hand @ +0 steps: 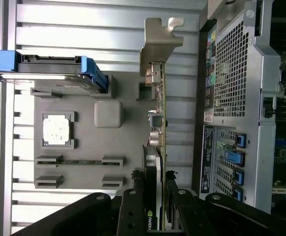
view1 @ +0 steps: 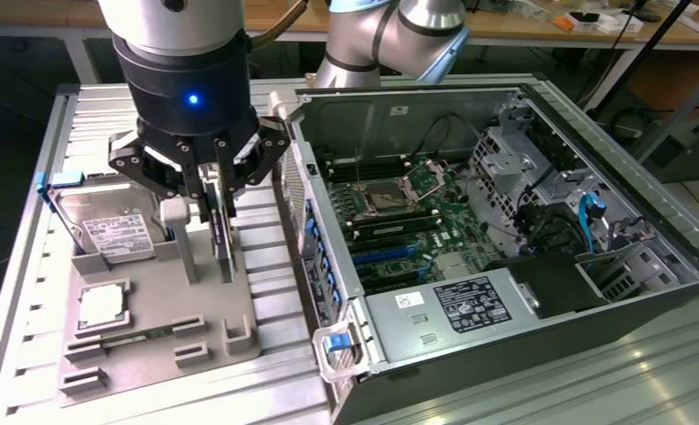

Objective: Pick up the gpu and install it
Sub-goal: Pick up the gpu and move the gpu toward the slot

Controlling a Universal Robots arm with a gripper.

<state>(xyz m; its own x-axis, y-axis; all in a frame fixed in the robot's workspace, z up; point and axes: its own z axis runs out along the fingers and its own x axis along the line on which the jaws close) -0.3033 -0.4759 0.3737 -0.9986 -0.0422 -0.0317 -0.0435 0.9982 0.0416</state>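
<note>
The gpu [view1: 223, 252] hangs on its edge from my gripper above the grey holder tray [view1: 196, 305], at the exterior view's left, beside the open computer case [view1: 444, 305]. In the wrist view the gpu [hand: 157, 123] is seen edge-on, with its silver bracket [hand: 157, 46] at the far end. My gripper [view1: 211, 221] hangs straight over the card, one finger on each side of its upper edge. The fingers [hand: 132, 211] press against both faces of the card, so the gripper [hand: 154, 216] is shut on it. The card's lower edge is clear of the holder.
On the same tray lie a silver hard drive [view1: 119, 226] with blue rails [hand: 91, 71], a square processor [view1: 102, 304] and a narrow memory stick [hand: 79, 161]. The case's motherboard [view1: 415, 221] lies exposed, with blue slot clips [hand: 235, 157] along the case's near wall.
</note>
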